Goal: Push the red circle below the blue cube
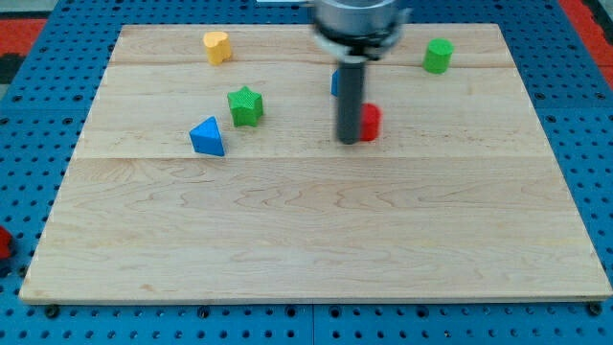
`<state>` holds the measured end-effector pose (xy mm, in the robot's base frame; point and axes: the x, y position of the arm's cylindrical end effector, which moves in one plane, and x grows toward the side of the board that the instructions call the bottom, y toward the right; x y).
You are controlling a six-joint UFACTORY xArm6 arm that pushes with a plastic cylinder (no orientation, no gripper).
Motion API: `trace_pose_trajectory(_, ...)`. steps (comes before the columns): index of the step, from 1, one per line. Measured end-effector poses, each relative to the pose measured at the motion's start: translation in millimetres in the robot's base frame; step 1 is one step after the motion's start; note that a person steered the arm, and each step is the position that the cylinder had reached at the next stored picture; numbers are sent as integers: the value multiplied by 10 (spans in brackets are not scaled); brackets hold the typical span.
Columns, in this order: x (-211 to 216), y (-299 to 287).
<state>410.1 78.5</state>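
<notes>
The red circle (pixel 371 122) sits on the wooden board, right of centre in the upper half. The blue cube (pixel 335 82) is just above and left of it, mostly hidden behind the dark rod. My tip (pixel 347 140) rests on the board against the red circle's left side. The rod rises from there toward the view's top, covering most of the blue cube.
A yellow heart-like block (pixel 217 46) lies at the upper left. A green star (pixel 245 105) and a blue triangle (pixel 208 137) lie left of centre. A green block (pixel 439 56) sits at the upper right. The board (pixel 306 240) lies on a blue pegboard.
</notes>
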Motion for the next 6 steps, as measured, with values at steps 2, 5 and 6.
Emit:
trace_pose_trajectory(2,-437,-271)
trace_pose_trajectory(5,-306,202)
trace_pose_trajectory(6,-135,497)
